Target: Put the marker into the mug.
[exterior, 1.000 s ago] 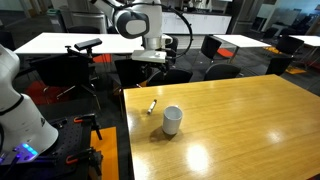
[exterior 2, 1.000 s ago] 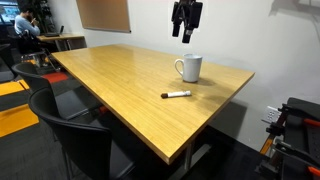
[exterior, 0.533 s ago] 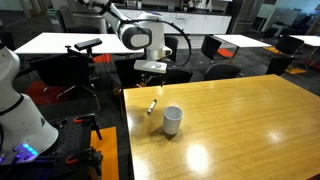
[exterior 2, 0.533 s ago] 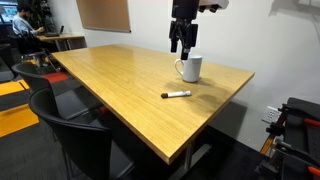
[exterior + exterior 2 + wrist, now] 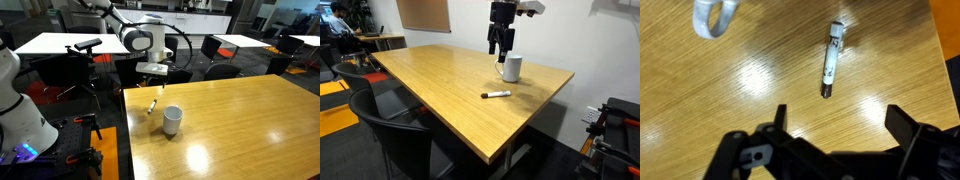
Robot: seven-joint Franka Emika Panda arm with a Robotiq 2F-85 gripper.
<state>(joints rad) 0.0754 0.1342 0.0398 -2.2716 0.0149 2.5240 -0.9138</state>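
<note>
In an exterior view, the gripper [image 5: 152,74] hung above the near-edge strip of the wooden table [image 5: 250,115], pointing down, with its fingers too small there to judge their spread. The marker [image 5: 152,104] lay flat on the wood almost straight below it, apart from it, and the mug [image 5: 172,120] stood upright just beside the marker, a little further in from the table's edge. In an exterior view from across the room, the gripper [image 5: 499,47] hovered over the table [image 5: 430,90] above and just beside the mug [image 5: 511,68], its two dark fingers apart and nothing between them. The marker [image 5: 497,95] rested on the tabletop near the mug, on the side toward the camera, not touching it. In the wrist view, the gripper [image 5: 840,122] stood wide open and empty, one finger at each side of the lower frame. The marker [image 5: 830,62] lay on the wood grain between the lines of the two fingers, whitish with a dark end toward the gripper. The mug [image 5: 714,17] showed partly at the upper corner, well apart from the marker.
</note>
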